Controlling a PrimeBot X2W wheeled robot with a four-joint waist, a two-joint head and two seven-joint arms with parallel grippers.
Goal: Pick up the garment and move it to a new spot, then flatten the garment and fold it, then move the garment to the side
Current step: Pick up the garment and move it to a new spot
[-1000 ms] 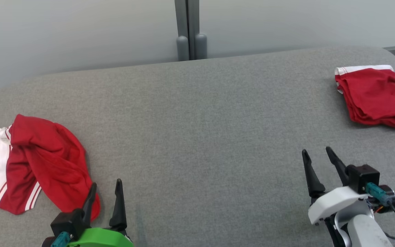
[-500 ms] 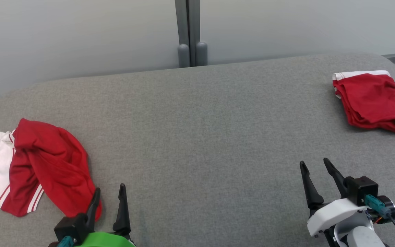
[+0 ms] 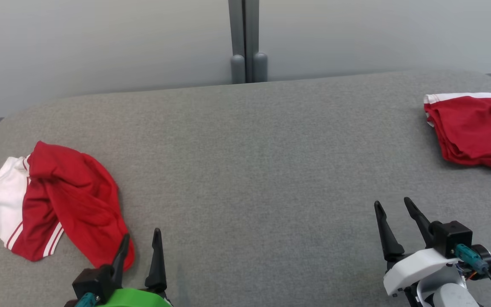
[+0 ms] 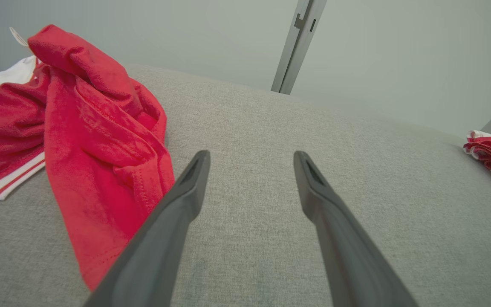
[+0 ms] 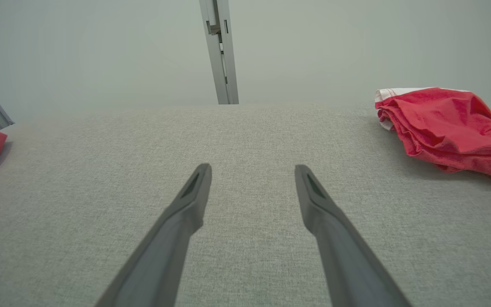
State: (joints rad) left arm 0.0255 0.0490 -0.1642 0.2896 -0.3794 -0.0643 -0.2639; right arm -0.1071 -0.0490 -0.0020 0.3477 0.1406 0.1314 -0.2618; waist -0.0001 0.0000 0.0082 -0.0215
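A crumpled red and white garment [image 3: 64,204] lies at the left of the grey table [image 3: 254,162], also seen as the garment [image 4: 92,128] in the left wrist view. My left gripper [image 3: 142,238] stands open just right of its near hem, empty; the left gripper [image 4: 252,157] hovers over bare cloth. My right gripper [image 3: 392,207] is open and empty near the front right, shown as the right gripper [image 5: 253,170] over the table surface.
A folded red garment with a white band [image 3: 473,128] lies at the far right, the same folded garment [image 5: 441,123] in the right wrist view. A grey post [image 3: 247,40] stands behind the table's far edge against a pale wall.
The head camera has shifted, so the whole scene sits lower and further right in view. Both grippers stay open and empty; the garments lie as before.
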